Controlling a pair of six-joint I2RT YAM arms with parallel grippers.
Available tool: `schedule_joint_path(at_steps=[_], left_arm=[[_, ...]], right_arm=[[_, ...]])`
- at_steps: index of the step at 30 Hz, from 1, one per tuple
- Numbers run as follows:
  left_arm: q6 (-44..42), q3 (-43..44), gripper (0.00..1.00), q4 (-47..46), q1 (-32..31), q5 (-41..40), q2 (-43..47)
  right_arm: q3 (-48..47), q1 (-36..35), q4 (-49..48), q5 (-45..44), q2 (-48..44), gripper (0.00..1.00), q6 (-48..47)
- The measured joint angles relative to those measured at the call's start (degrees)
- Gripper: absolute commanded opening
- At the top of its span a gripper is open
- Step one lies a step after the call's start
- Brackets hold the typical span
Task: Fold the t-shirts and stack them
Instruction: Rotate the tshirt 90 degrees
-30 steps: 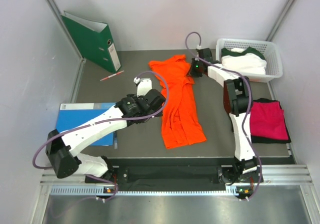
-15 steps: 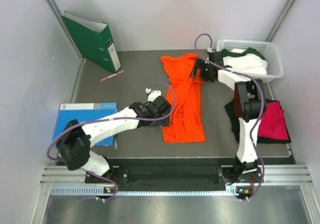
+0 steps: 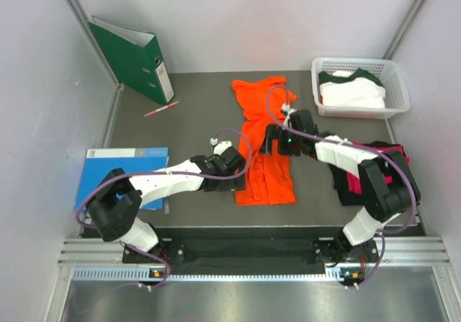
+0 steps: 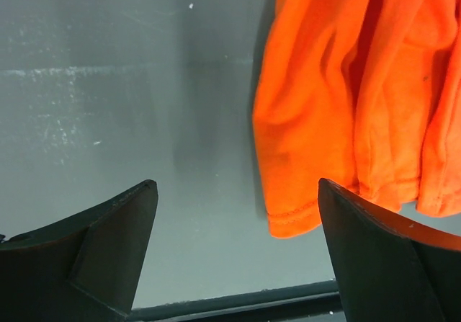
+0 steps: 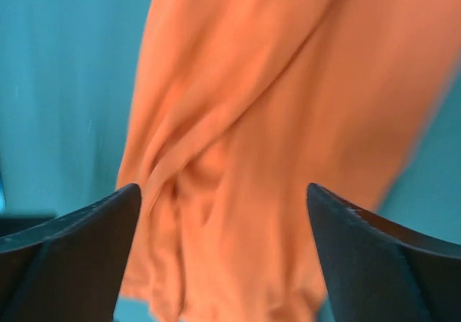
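1. The left gripper (image 4: 236,192) has its fingers spread wide with nothing between them. It hangs over bare table, and the hem corner of the orange t-shirt (image 4: 346,84) lies just beside the finger on the 3 o'clock side.
2. The right gripper (image 5: 222,192) is also spread wide and holds nothing. In its wrist view, rumpled orange cloth fills the gap beneath. That view is blurred, so I can't say whether the tips touch the fabric.
3. From above, the two grippers flank the orange t-shirt (image 3: 268,174). The left gripper (image 3: 241,171) is at the shirt's 9 o'clock edge near the hem, and the right gripper (image 3: 270,140) is over its middle.
4. The shirt lies as a long narrow strip through the table's centre, running from 12 o'clock towards 6. Its sides look gathered in and wrinkled, and I'd say the cross folds are yet to come.
5. At about 1 o'clock the basket (image 3: 395,84) holds the white t-shirt (image 3: 353,95) with dark green trim, which looks untouched.
6. At about 3 o'clock the magenta t-shirt (image 3: 353,183) lies on the black t-shirt (image 3: 395,151). The right arm mostly hides them, but they look like the start of the stack.
7. As I see it, the job is around halfway. The orange one needs finishing and stacking, and then the white one follows.
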State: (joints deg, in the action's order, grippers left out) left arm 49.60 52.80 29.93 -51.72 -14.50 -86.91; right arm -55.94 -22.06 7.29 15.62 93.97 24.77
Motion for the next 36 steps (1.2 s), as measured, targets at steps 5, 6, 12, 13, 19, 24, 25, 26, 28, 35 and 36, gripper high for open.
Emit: schedule_joint_path(at_steps=[5, 6, 12, 13, 19, 24, 25, 26, 28, 35, 36], left_arm=[[-0.02, 0.17, 0.98, 0.13, 1.57, -0.83, -1.53], [-0.07, 0.17, 0.98, 0.07, 2.58, -0.48, -1.77], [-0.70, -1.44, 0.98, -1.51, 11.56, 2.62, -0.87], [-0.96, -2.23, 0.98, -1.75, 13.25, 3.37, -0.09], [-3.10, -3.76, 0.98, -1.92, 20.92, 6.01, 3.30], [-4.37, -3.76, 0.98, -1.95, 21.84, 7.67, 3.26], [-4.57, -3.76, 0.98, -1.97, 21.86, 7.93, 3.13], [-4.72, -3.76, 0.98, -2.12, 21.86, 8.26, 2.93], [-4.83, -3.76, 0.98, -2.43, 21.86, 8.87, 2.43], [-5.07, -3.91, 0.98, -3.06, 21.94, 9.64, 1.25], [-5.16, -4.04, 0.98, -3.15, 21.94, 9.68, 1.14]], right_arm=[[5.07, -9.84, 2.29, -4.24, -3.67, 1.00, 0.52], [5.07, -11.69, 2.89, -6.14, -3.82, 0.93, 0.52], [1.90, -22.03, 9.64, -19.08, -2.73, 0.21, 0.74], [0.85, -23.32, 10.62, -20.65, -2.08, 0.20, 0.90], [-6.32, -30.40, 17.14, -30.60, 4.33, 0.22, 3.54], [-7.17, -32.83, 21.51, -34.77, 6.29, 0.42, 5.97], [-7.17, -33.00, 22.49, -35.50, 6.29, 0.44, 6.32], [-7.19, -33.11, 23.28, -36.06, 6.29, 0.44, 6.75], [-7.19, -33.38, 24.52, -37.03, 6.29, 0.45, 7.21], [-7.23, -35.91, 27.71, -39.47, 6.23, 0.45, 9.35], [-7.30, -36.24, 28.15, -39.76, 6.14, 0.44, 9.55]])
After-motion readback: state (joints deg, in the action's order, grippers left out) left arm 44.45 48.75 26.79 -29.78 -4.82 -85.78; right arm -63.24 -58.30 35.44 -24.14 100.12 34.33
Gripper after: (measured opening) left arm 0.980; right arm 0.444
